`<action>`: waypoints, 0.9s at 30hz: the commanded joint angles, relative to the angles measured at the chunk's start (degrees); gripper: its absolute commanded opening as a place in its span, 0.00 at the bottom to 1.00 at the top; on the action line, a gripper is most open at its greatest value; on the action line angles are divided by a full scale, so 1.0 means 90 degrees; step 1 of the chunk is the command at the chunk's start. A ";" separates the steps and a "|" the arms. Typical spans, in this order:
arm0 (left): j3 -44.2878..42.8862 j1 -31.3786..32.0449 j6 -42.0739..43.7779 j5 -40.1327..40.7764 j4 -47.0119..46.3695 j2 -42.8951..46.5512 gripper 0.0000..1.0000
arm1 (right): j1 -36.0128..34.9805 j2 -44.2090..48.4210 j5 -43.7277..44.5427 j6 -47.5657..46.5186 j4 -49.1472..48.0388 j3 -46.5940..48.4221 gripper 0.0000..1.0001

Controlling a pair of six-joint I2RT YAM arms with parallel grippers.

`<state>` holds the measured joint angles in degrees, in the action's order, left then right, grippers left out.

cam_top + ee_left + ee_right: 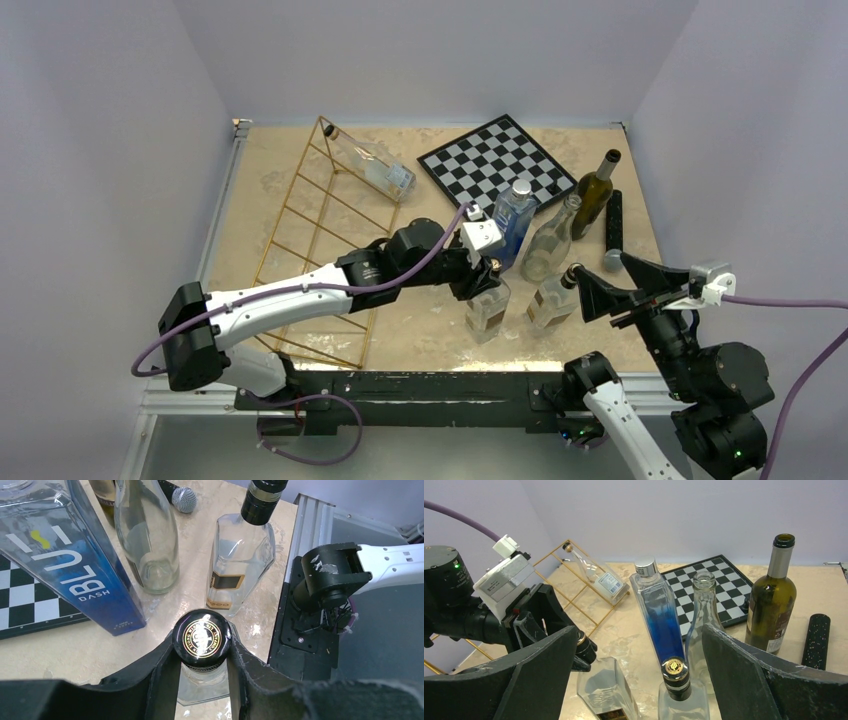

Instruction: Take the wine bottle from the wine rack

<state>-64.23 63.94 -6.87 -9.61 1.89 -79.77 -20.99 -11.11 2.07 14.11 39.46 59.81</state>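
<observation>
Your left pincer (485, 270) is opening around the black cap (202, 636) of a square bottle (487, 312) standing on the surface (430, 335); your right pincer (602, 268) gapes open. The wine rack (310, 230) holds one clear bottle (372, 165).

On the marbled worktop (430, 325) a black-and-white chessboard (497, 160) lay at the far side. Near it stood a tall blue bottle (513, 222), an uncapped clear bottle (552, 245) and a dark green bottle (595, 190). A black microphone (614, 230) lay to their right. Nearer stood the black-capped left squat bottle (487, 310) and right squat bottle (552, 303).
</observation>
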 commanded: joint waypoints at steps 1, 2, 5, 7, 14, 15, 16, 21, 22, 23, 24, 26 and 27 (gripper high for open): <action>-0.0612 0.0024 0.0102 0.0211 -0.0883 0.0181 0.50 | -0.0031 0.0012 0.0103 -0.0061 -0.0111 0.0059 0.99; -0.0619 0.0024 0.0094 0.0340 -0.0855 0.0185 0.56 | -0.0031 0.0013 0.0098 -0.0061 -0.0116 0.0054 0.99; -0.0678 0.0024 0.0097 0.0686 -0.0731 0.0205 0.70 | -0.0028 0.0014 0.0084 -0.0073 -0.0151 0.0026 0.99; -0.0717 0.0024 0.0123 0.0791 -0.0662 0.0215 0.84 | -0.0031 0.0004 0.0073 -0.0075 -0.0151 0.0034 0.99; -0.0857 0.0024 -0.0026 0.1553 -0.0395 0.0478 0.98 | -0.0028 0.0010 0.0073 -0.0111 -0.0132 0.0053 0.99; -0.0887 0.0019 -0.0074 0.1782 -0.0337 0.0537 0.99 | -0.0024 0.0014 0.0073 -0.0112 -0.0136 0.0053 0.99; -0.0925 0.0015 -0.0066 0.1966 -0.0240 0.0599 0.99 | -0.0030 0.0009 0.0083 -0.0111 -0.0140 0.0049 0.99; -0.0962 -0.0046 0.0145 0.2861 0.0077 0.0975 0.99 | -0.0025 0.0014 0.0083 -0.0111 -0.0146 0.0018 0.99; -0.1044 -0.0124 0.0090 0.3095 0.0290 0.0991 0.99 | -0.0030 0.0023 0.0092 -0.0104 -0.0154 0.0012 0.99; -0.1149 -0.0260 0.0018 0.3216 0.0526 0.0995 0.99 | -0.0029 0.0024 0.0093 -0.0103 -0.0151 0.0006 0.99; -0.1218 -0.0425 -0.0053 0.3224 0.0729 0.0992 0.99 | -0.0028 0.0040 0.0093 -0.0094 -0.0163 -0.0012 0.99; -0.1142 -0.0963 -0.0214 0.2884 0.0849 0.1034 0.98 | -0.0029 0.0057 0.0067 -0.0062 -0.0190 -0.0064 0.99; -0.1057 -0.1254 -0.0379 0.2610 0.0853 0.1062 0.98 | -0.0031 0.0060 0.0043 -0.0046 -0.0192 -0.0084 0.99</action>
<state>-72.71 60.25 -6.87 14.06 6.02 -71.75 -20.99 -11.09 2.04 13.89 39.42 59.70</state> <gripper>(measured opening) 0.987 0.986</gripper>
